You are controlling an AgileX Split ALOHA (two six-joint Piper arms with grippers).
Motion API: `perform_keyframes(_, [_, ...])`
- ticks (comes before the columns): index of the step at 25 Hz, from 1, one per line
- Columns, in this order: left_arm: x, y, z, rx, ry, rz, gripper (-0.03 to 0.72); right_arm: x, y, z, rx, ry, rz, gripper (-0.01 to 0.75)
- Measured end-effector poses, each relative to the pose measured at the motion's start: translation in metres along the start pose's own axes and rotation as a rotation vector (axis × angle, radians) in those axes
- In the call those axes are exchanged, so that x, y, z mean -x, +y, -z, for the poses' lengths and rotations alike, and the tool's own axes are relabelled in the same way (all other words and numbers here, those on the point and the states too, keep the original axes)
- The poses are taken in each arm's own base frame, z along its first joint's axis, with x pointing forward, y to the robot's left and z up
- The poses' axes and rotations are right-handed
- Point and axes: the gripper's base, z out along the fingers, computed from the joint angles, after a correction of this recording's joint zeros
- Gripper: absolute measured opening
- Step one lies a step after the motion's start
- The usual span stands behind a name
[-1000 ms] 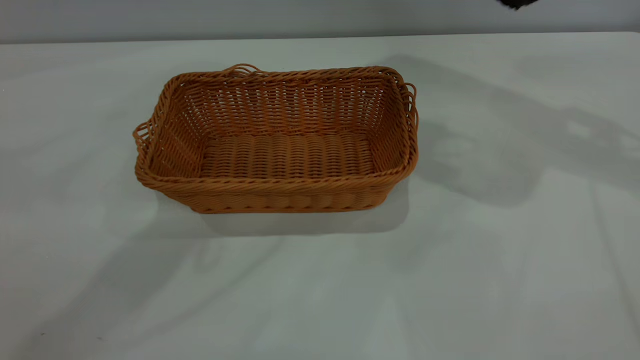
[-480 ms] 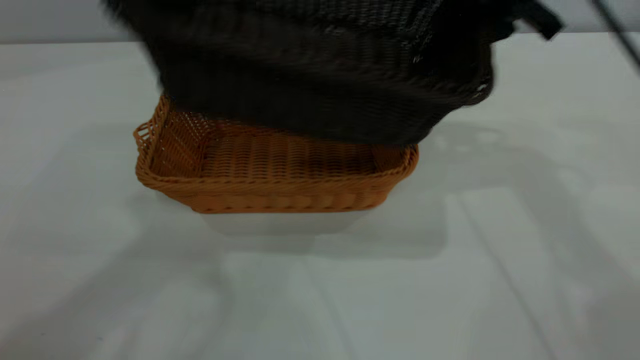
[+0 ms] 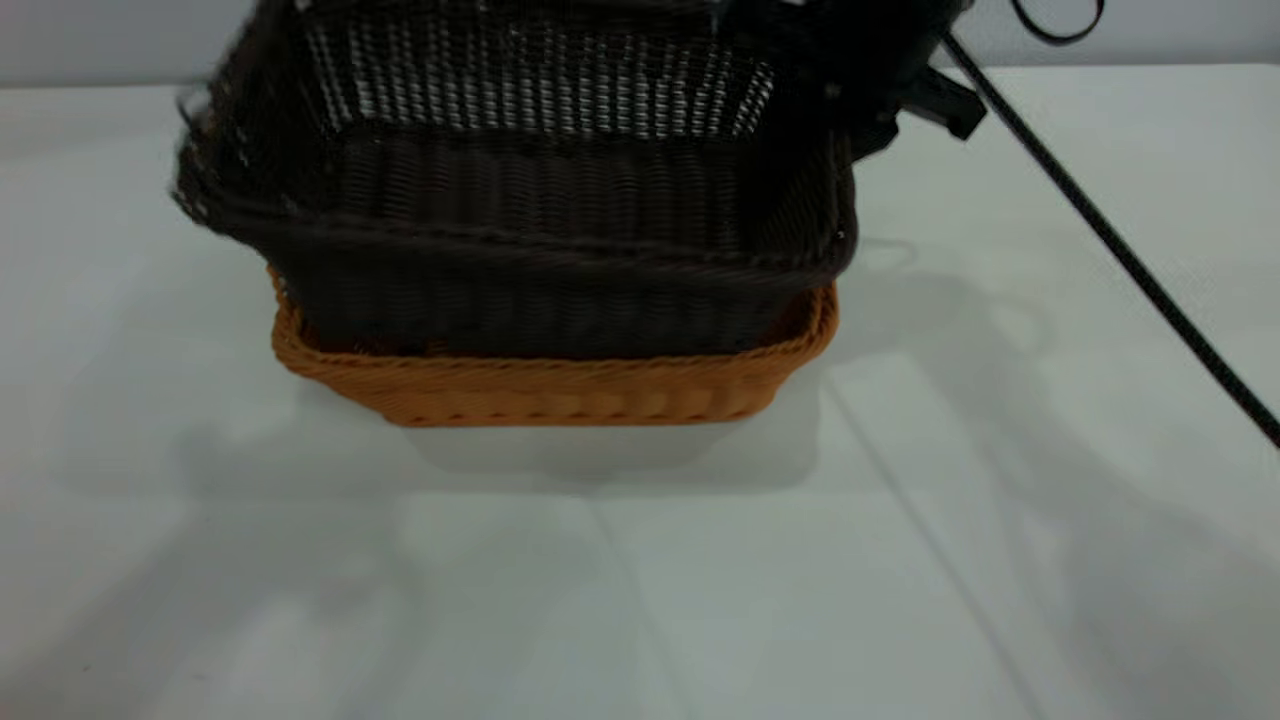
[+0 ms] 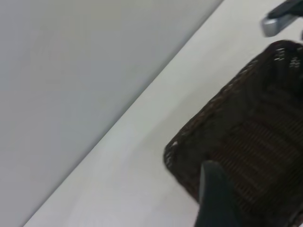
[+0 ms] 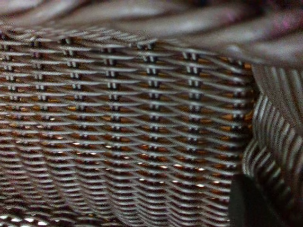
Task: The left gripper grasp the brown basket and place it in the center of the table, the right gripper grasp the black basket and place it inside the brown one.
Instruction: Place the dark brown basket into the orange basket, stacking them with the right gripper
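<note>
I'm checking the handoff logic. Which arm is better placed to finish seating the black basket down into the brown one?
The right. The right gripper is at the black basket, which sits tilted, partly in the brown basket. The left arm is drawn back.

Black basket (image 3: 520, 250) sits tilted, seemingly partly inside brown basket (image 3: 560, 390), mid-table (image 3: 900, 550).

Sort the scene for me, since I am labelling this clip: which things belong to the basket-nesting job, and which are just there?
Part of the job:
- black basket, partly lowered into the brown one, tilted
- brown basket, on the table
- table
- right gripper, at the black basket's right end

Just there:
- black cable trailing over the table's right side
- grey wall behind
</note>
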Motion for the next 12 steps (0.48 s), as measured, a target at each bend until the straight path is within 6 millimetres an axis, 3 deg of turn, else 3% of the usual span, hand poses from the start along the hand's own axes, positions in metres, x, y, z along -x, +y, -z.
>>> perform_keyframes(7, [-0.0006,0.0032,0.0007,0.033,0.011,-0.001,0.395,0.0022,-0.0107,-0.0111,-0.059,-0.011,-0.005,0.121])
perform_keyframes(9, [-0.0007,0.0033,0.0007,0.034,0.012,-0.002,0.395,0.0021,-0.0104,-0.0109,-0.057,-0.008,-0.006,0.168])
perform_keyframes(12, [-0.0007,0.0033,0.0007,0.034,0.012,-0.003,0.395,0.0005,-0.0087,-0.0094,-0.05,0.016,0.003,0.299])
